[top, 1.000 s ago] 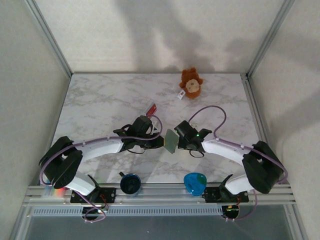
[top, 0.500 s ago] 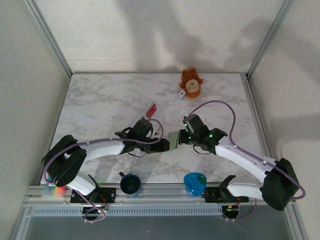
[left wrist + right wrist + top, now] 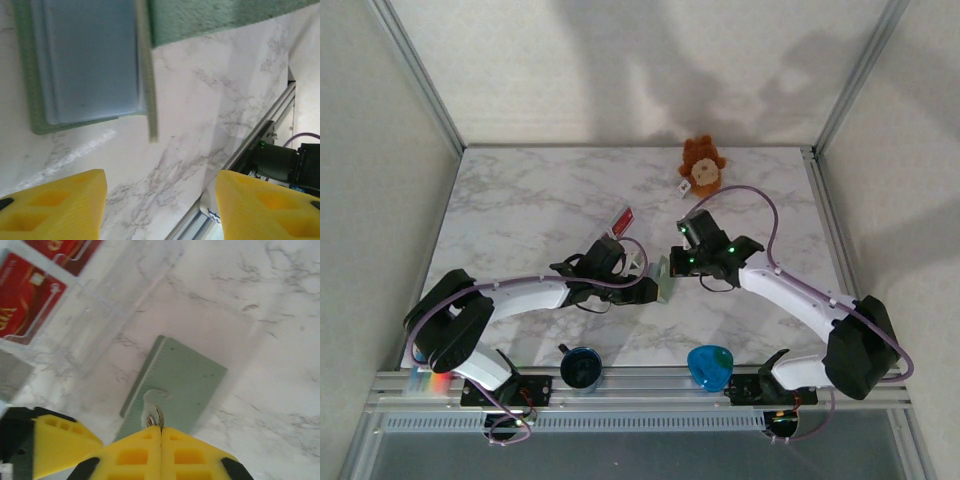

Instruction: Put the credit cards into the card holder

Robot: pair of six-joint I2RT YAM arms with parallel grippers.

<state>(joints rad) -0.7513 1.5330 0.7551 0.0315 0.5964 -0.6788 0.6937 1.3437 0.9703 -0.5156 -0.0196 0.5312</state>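
1. Two credit cards (image 3: 27,312), red with white and yellow marks, sit in the slots of a clear stand (image 3: 115,300). The second is partly cut off at the top edge of the right wrist view. From the top camera, one red card face shows in that stand, toward the middle of the marble table (image 3: 520,200).
2. Card holder (image 3: 663,280) is at table centre between the two grippers, just near of the stand and apart from the cards.
3. In the left wrist view the card holder (image 3: 85,60) is open. Its blue-grey inner panel faces the camera, a pale green flap is seen edge-on beside it, and a textured green outer face shows at top right.
4. Left gripper (image 3: 160,185): yellow fingers spread wide, nothing between them, marble below. The holder lies beyond the tips.
5. Right gripper (image 3: 161,429): yellow fingers pressed together with no gap, tips at the near edge of the grey-green panel, by a curved notch. Whether they pinch any of it, cannot tell.
6. From the top camera, the left gripper (image 3: 642,287) and right gripper (image 3: 672,265) face each other across the holder.
7. Teddy bear (image 3: 702,167) sits at the far edge, well apart. A blue cup (image 3: 581,367) is at the near rail.
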